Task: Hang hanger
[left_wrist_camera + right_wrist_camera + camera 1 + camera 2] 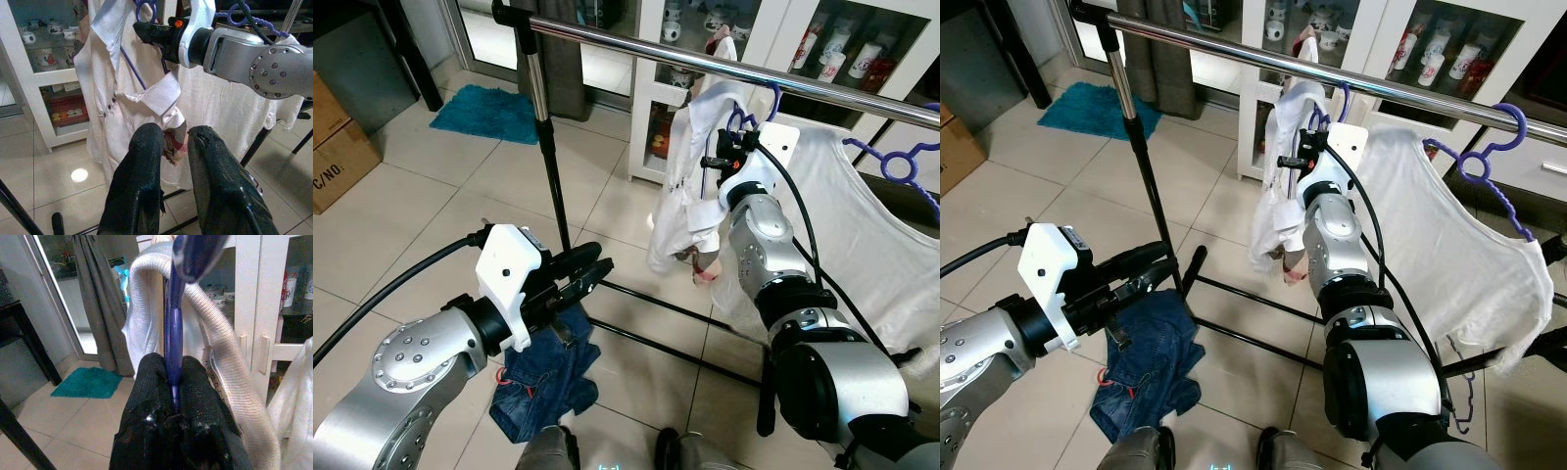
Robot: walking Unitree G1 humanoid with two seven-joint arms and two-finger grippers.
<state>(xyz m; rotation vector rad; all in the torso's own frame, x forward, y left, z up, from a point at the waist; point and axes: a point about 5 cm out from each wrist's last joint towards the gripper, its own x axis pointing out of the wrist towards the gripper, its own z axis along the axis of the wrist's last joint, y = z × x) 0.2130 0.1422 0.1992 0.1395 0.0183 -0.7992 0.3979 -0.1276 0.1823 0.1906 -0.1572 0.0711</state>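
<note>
Right gripper clamped on purple hanger carrying white shirt, just under rail; left gripper slightly parted, empty, near left

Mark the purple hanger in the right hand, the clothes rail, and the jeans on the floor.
purple hanger (pixel 173 347): right wrist view, on its shaft above the fingers.
clothes rail (pixel 636 47): left eye view, on the horizontal bar.
jeans (pixel 1151 357): right eye view, mid-fabric.

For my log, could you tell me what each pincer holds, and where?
The right pincer clamps the purple hanger by its neck; the left pincer holds nothing.
</note>
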